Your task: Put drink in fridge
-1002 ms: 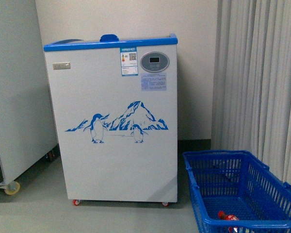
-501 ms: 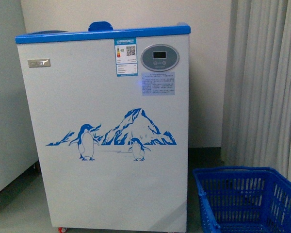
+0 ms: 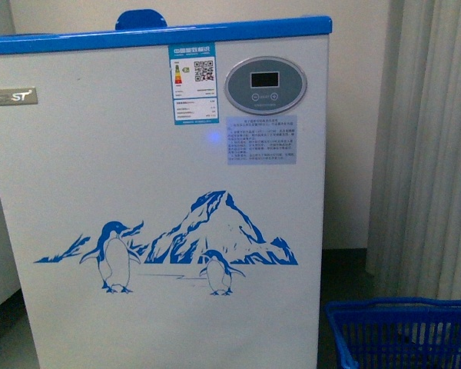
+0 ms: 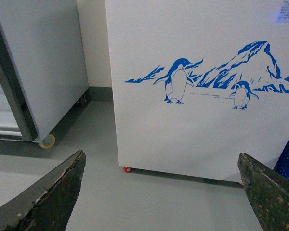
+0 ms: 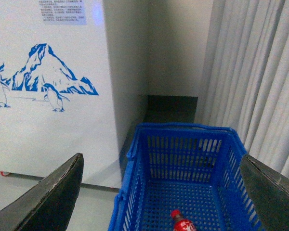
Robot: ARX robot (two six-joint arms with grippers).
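While I carry nothing, left jaws: spread wide, empty.
Right jaws: spread wide, facing into the basket [image 5: 183,129].
Drink [image 5: 182,222]: on the basket floor, beside the fridge [image 3: 154,154].
Grasp: I'd lower my right jaws straight and close across the bottle's body, clear of the mesh.

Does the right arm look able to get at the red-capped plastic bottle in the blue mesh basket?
Probably yes. The right gripper is open above the blue plastic mesh basket, whose top is uncovered; the red-capped clear plastic bottle lies on its floor with nothing over it.
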